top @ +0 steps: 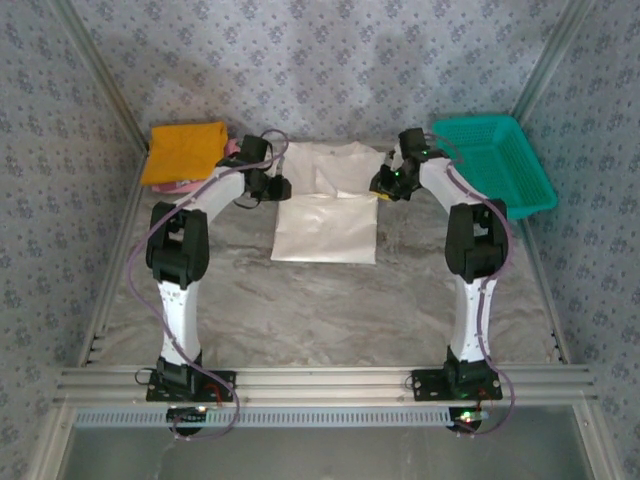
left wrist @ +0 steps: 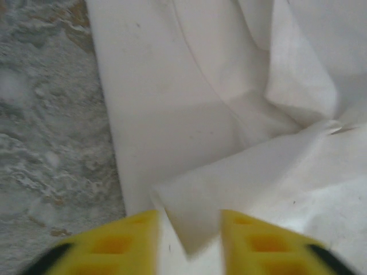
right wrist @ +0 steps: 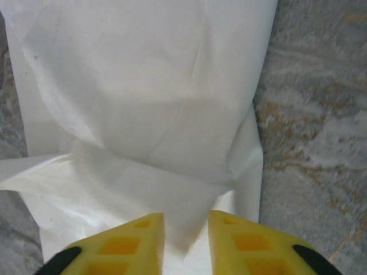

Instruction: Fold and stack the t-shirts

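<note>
— Where is the white t-shirt (top: 325,225)?

— Flat on the table (top: 330,320), at the far middle, between our two arms. Its near part looks like a smooth folded panel; the far part is rumpled and seems not yet folded.

— And our grippers?

— The left gripper (top: 268,186) is at the shirt's left edge and the right gripper (top: 385,184) at its right edge. In each wrist view a flap of white cloth rises between the yellow fingers (left wrist: 135,243), but each gripper is open and holding nothing.

— What could go wrong from here?

— The cloth is thin and we hold none of it. If we pull unevenly, one side could slip out and the fold would land crooked. If we lift too sharply, we could drag the smooth panel open. One pinch may also catch two layers, which would bunch the fold.

— What do we count?

— One white shirt. One folded orange shirt (top: 183,150) is in the far left corner, with one pink strip (top: 178,186) showing under it. One teal basket (top: 520,190) is at the far right. We have two arms.
</note>
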